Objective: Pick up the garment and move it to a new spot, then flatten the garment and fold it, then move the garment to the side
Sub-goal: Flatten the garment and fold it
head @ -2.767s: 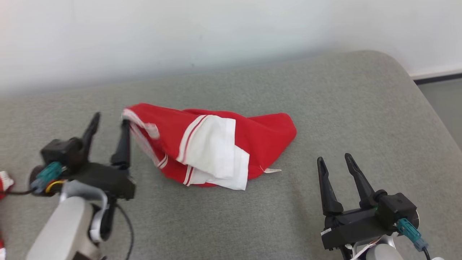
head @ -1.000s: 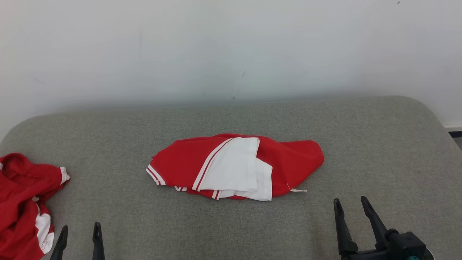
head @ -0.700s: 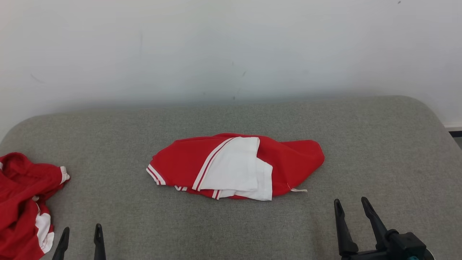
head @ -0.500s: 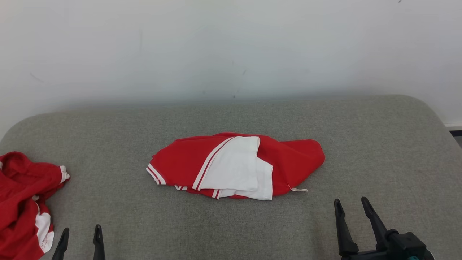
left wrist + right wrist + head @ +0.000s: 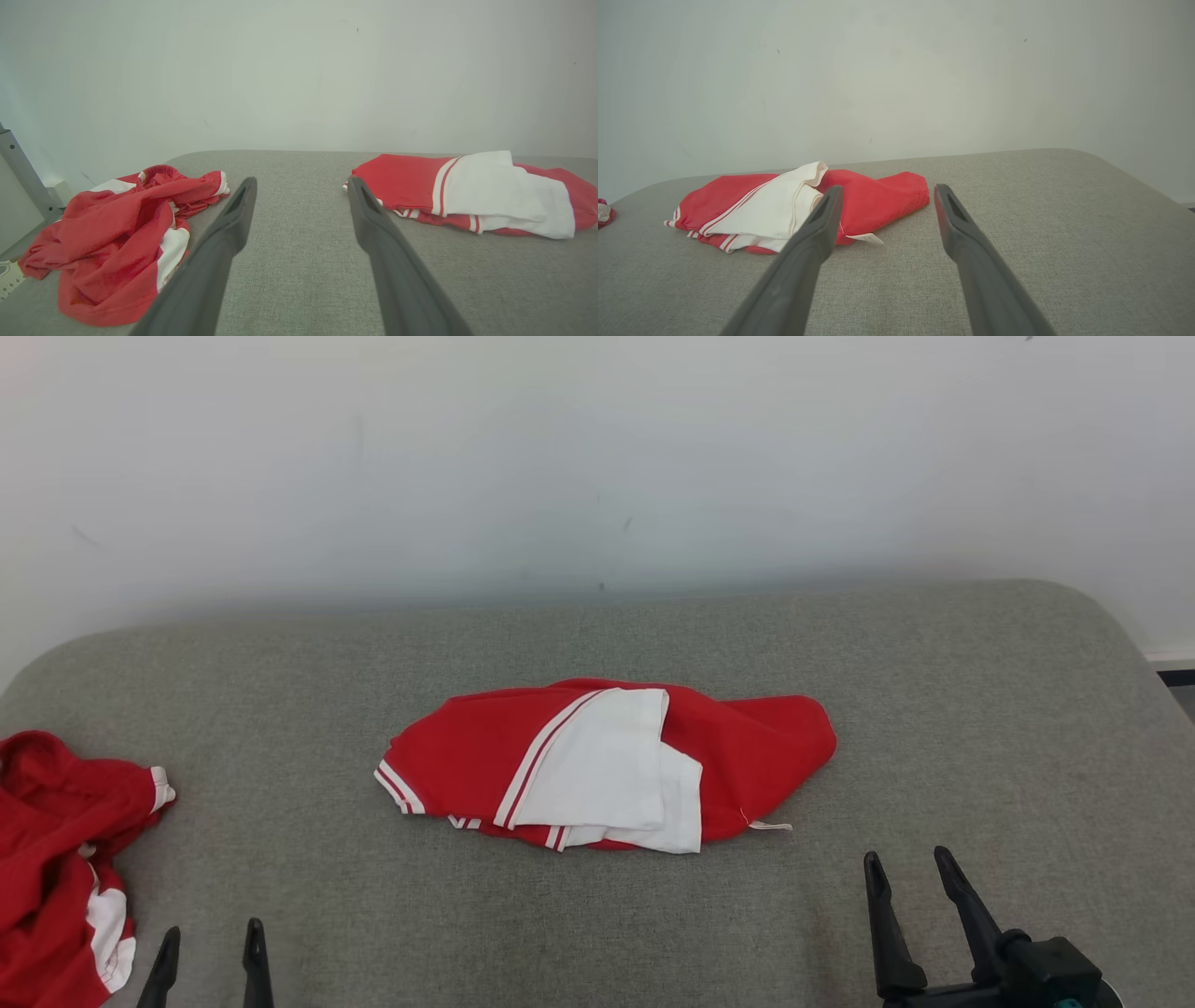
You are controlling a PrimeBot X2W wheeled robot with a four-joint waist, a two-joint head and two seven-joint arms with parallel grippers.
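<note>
A red garment (image 5: pixel 607 770) with white panels and striped trim lies folded into a compact bundle in the middle of the grey cushioned surface (image 5: pixel 597 915). It also appears in the left wrist view (image 5: pixel 467 193) and the right wrist view (image 5: pixel 761 205). My left gripper (image 5: pixel 211 933) (image 5: pixel 301 184) is open at the lower left, well short of the garment and touching nothing. My right gripper (image 5: pixel 906 859) (image 5: pixel 885 189) is open at the lower right, a little nearer than the garment's right end, with nothing between its fingers.
A second red-and-white garment (image 5: pixel 56 859) (image 5: pixel 117 224) lies crumpled at the surface's left edge, left of my left gripper. A pale wall (image 5: pixel 597 457) runs along the back. The surface's rounded right corner (image 5: pixel 1111 616) drops off to the floor.
Since the earliest frame the head camera has shifted to a wider view. My left gripper, then open at the garment's left end, has drawn back to the bottom edge. Neither garment has moved over the last second.
</note>
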